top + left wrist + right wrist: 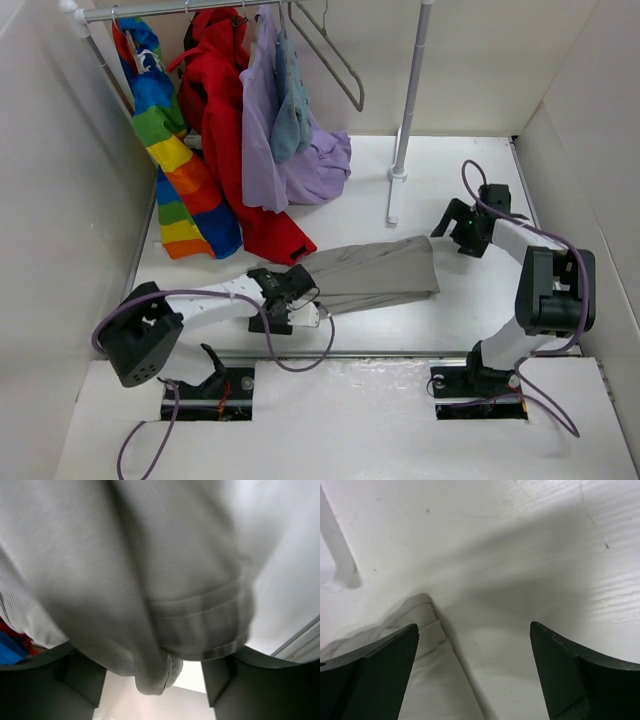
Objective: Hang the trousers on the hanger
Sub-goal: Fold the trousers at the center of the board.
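Observation:
The grey-beige trousers (375,272) lie flat on the white table, legs pointing right. My left gripper (292,296) is at their left, waist end. In the left wrist view the fabric (150,580) fills the frame and a bunched fold hangs between my open fingers (82,682), which stand wide apart on either side of it. My right gripper (458,230) is open and empty, just right of the leg ends. In the right wrist view a leg hem (427,645) lies by its left finger. The slim grey hanger (335,55) hangs empty on the rail at the back.
On the rail (180,10) hang a rainbow garment (170,150), a red coat (225,120), a lilac garment (265,130) and a small blue-grey garment (290,110). A pale upright pole (410,90) stands behind the trousers. White walls close in left and right.

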Robot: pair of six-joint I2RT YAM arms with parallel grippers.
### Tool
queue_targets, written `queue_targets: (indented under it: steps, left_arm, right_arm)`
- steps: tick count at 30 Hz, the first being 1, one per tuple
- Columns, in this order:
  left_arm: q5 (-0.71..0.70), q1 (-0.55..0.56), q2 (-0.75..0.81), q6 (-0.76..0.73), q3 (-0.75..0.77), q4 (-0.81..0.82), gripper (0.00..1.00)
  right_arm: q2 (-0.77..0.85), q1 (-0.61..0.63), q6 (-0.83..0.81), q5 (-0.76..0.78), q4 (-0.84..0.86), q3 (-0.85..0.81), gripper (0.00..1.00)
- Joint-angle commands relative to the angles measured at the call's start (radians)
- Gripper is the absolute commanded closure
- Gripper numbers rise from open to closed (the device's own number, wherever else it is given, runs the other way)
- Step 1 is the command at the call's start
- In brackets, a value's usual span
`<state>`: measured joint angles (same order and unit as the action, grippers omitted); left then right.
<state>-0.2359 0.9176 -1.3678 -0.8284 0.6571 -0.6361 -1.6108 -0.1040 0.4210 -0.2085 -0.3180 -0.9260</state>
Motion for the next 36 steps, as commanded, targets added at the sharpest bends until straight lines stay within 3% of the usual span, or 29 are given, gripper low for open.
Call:
queue_targets:
  steps: [1,5,9,15,16,21,24,25,26,27,30,33,36]
  left_arm:
    - [0.003,-0.06,0.032,0.043,0.039,-0.06,0.36]
    - [0.052,-0.108,0.12,0.043,0.142,-0.124,0.27]
    - [0.192,-0.108,0.194,0.043,0.194,-0.209,0.21]
    - [0.213,-0.117,0.23,0.043,0.161,-0.202,0.2]
    - [0.204,-0.117,0.21,0.043,0.124,-0.174,0.2]
    - [0.204,-0.14,0.122,0.067,0.075,-0.12,0.21]
    - [0.156,-0.152,0.093,0.086,0.049,-0.041,0.33]
    - [0.147,-0.152,0.079,0.086,0.049,-0.025,0.42]
    - [0.138,-0.163,0.07,0.1,0.049,-0.013,0.64]
    - [0.138,-0.163,0.059,0.1,0.049,-0.013,0.75]
    - [0.138,-0.174,0.059,0.118,0.07,-0.013,1.0]
    - [0.15,-0.183,0.093,0.118,0.07,-0.013,1.0]
    - [0.161,-0.192,0.144,0.118,0.093,-0.036,1.0]
  right_arm:
    - [0.044,-0.006,-0.057,0.058,-0.073,-0.025,0.03]
    - [0.155,0.021,-0.057,0.09,-0.122,-0.011,0.03]
    - [0.258,0.173,-0.031,0.177,-0.19,0.001,0.1]
    - [0.371,0.427,0.099,0.245,-0.262,0.012,0.38]
    - [0.38,0.481,0.108,0.256,-0.262,0.036,0.38]
    - [0.303,0.607,0.093,0.195,-0.211,0.058,0.19]
    - [0.247,0.616,0.143,0.138,-0.179,0.068,0.19]
    - [0.236,0.625,0.168,0.138,-0.17,0.078,0.19]
    - [0.227,0.626,0.168,0.138,-0.17,0.078,0.19]
    - [0.227,0.653,0.179,0.159,-0.17,0.078,0.19]
    - [0.206,0.694,0.159,0.24,-0.17,0.078,0.19]
    - [0.148,0.747,0.113,0.303,-0.202,0.053,0.22]
    - [0.111,0.756,0.091,0.324,-0.216,0.053,0.4]
